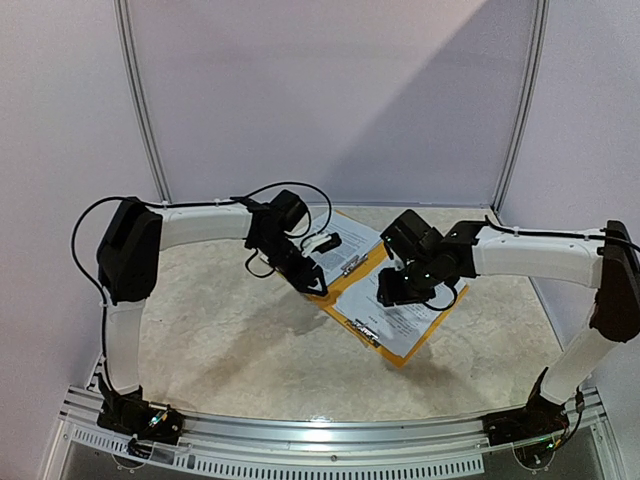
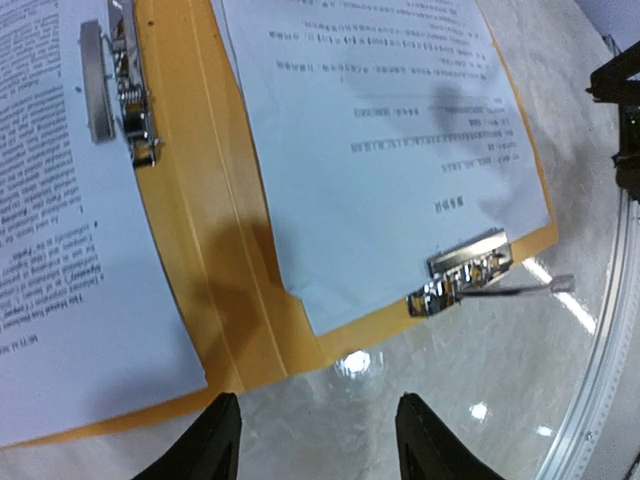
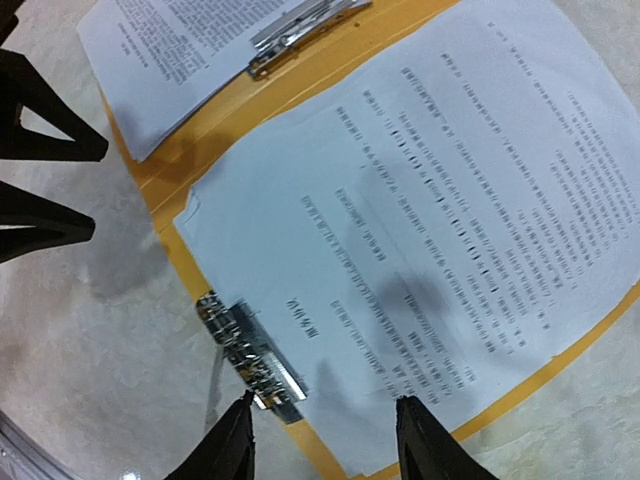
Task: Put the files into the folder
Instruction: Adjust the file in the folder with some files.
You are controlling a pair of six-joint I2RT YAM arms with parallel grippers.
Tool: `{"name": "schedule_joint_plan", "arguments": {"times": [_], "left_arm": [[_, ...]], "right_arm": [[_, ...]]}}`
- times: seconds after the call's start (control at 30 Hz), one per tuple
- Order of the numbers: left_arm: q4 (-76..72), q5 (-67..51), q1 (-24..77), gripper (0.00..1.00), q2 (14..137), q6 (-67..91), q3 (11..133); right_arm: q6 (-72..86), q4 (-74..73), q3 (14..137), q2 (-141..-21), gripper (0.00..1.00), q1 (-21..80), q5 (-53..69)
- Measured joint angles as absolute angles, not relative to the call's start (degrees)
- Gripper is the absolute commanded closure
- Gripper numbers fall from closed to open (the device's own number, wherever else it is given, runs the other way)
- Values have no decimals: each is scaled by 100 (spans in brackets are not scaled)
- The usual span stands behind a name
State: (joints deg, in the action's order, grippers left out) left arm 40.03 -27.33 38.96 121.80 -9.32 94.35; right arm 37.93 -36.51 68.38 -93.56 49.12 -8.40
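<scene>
Nearest the arm bases the marbled table (image 1: 230, 340) lies bare. Beyond it the folder (image 1: 425, 340) lies open and flat, its spine fold running diagonally from near left to far right in the top view, with the two leaves spread to either side. On each leaf rest the files (image 1: 400, 310), white printed sheets aligned with the folder's edges, and a metal clip (image 3: 252, 357) sits at the edge of the nearer sheet. The right gripper (image 1: 395, 290) hovers just above this nearer leaf with its jaws apart, gripping nothing. Farther back, the left gripper (image 1: 308, 282) hangs over the folder's left edge, its fingers (image 2: 215, 440) also spread and empty.
</scene>
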Motion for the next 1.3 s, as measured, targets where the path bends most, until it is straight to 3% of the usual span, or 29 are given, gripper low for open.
{"name": "schedule_joint_plan", "arguments": {"times": [0.13, 0.3, 0.57, 0.8, 1.03, 1.3], "left_arm": [[4036, -2665, 4049, 46, 12682, -851, 10079], [4154, -2556, 4178, 47, 13203, -834, 10656], [4294, -2515, 4187, 51, 13491, -753, 10982], [4438, -2630, 4187, 58, 13668, -698, 11061], [4488, -2657, 4189, 63, 13738, -698, 11061], [4501, -2755, 4189, 71, 13740, -668, 11061]], "right_arm": [[3712, -3712, 6744, -9264, 44, 4397, -1028], [3151, -3651, 6744, -9207, 39, 2956, -1096], [2421, -3269, 7367, -9970, 38, 1391, -727], [2165, -3041, 8453, -11417, 41, 978, -209], [2045, -3046, 9515, -12680, 52, 882, 333], [2106, -2943, 9531, -12833, 53, 897, 701]]}}
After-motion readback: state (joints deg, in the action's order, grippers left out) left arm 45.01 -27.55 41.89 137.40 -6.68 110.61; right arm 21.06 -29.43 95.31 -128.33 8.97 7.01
